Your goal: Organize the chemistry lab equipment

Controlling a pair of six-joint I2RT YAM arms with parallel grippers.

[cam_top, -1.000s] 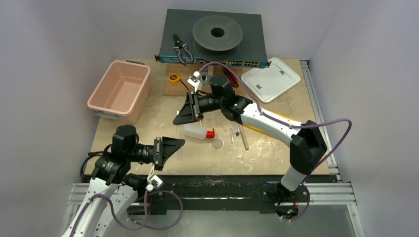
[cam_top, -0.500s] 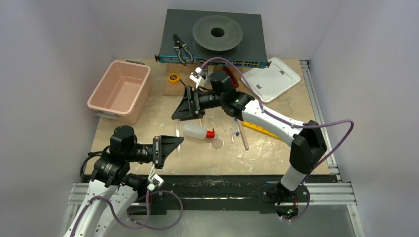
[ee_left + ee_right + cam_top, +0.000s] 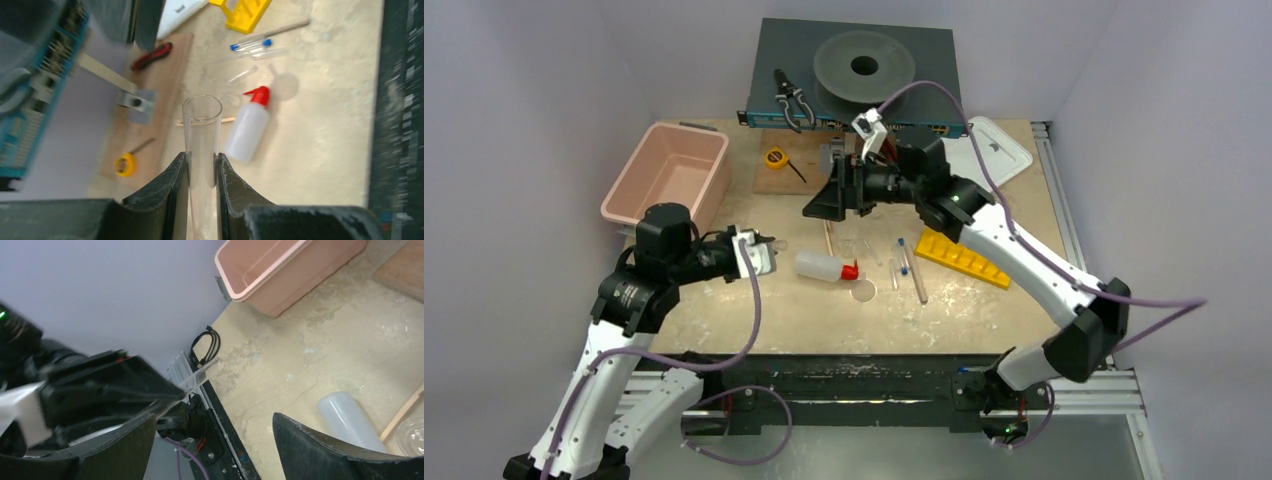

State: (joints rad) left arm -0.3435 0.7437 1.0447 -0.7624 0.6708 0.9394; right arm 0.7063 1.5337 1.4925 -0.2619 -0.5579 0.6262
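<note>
Progress: early. Left gripper [image 3: 201,160] clamped on one clear tube [image 3: 202,125], held above the table's front left. Bottle [image 3: 819,265], dish [image 3: 863,291], blue-capped tubes [image 3: 904,256] and stick [image 3: 918,277] lie loose mid-table. Right gripper [image 3: 827,193] wide open, empty, hovering behind them. Nothing shows in bin [image 3: 715,190]; most sorting left, I'd say.

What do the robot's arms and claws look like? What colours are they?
Both arms have white shells with black round joints. The left arm and right arm each trail a loopy purple cable. Each claw is black with two wedge-shaped fingers, like the left claw and right claw. A small white camera box sits on the right wrist.
</note>
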